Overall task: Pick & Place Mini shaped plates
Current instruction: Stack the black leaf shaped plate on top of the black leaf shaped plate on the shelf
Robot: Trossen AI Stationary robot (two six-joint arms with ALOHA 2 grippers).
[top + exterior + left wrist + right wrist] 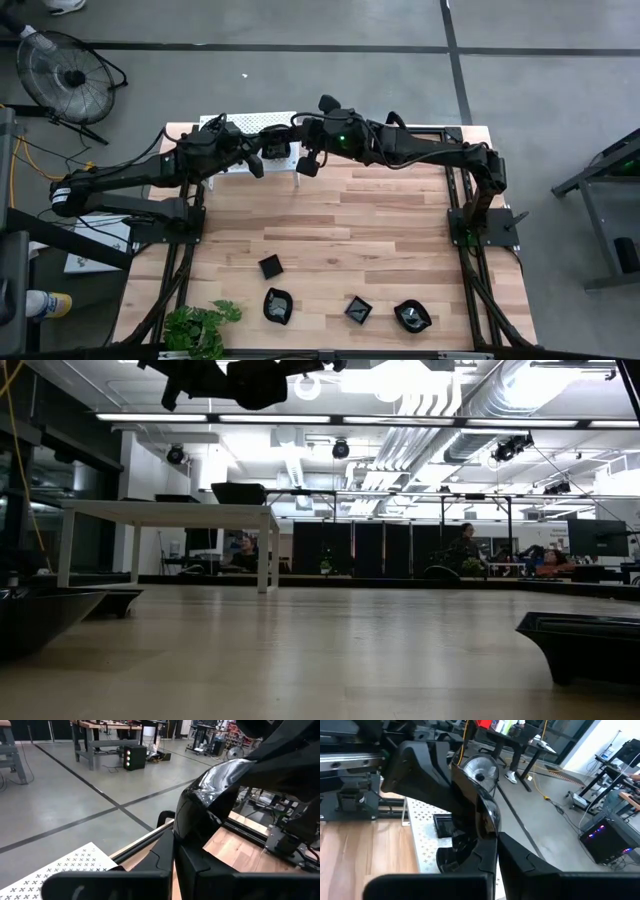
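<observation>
Wooden table (340, 215) occupies frame centre. White perforated shelf (237, 160) sits at its upper left edge. Four black plates (270, 266) (277, 305) (358, 309) (412, 316) lie along the lower edge; green plant (200, 325) lower left.

Both arms stretched to the table's far edge, left gripper (257, 166) and right gripper (306, 165) jaws closed

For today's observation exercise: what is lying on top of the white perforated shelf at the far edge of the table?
On the white perforated shelf lie at least two black mini plates. Both claws, left and right, hang above it, each shut on a plate, and the arms cover much of the shelf.
</observation>
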